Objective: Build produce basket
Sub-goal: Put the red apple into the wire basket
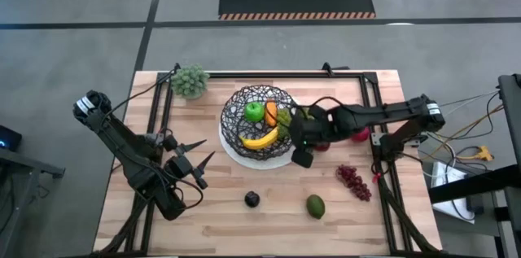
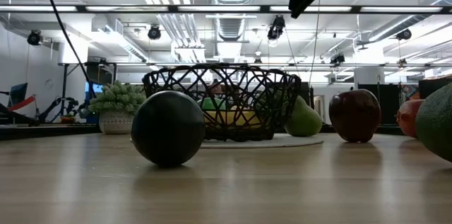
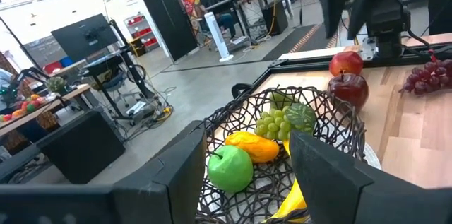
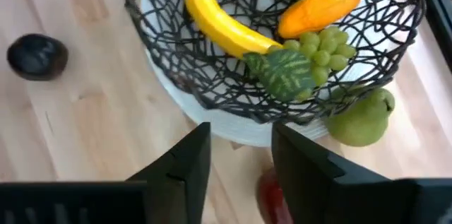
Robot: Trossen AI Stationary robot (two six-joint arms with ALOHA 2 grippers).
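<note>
The black wire basket sits on a white plate and holds a banana, a green apple, a carrot and green grapes. My right gripper is open and hovers over the plate's right rim. In its wrist view a red apple shows below the fingers, and a pear lies against the basket. My left gripper is open and waits left of the basket. The plum, avocado and dark grapes lie on the table.
A pale green leafy cluster stands at the far left of the table. Two red apples lie right of the basket, beneath my right arm. Bare wood lies between the plum and the near edge.
</note>
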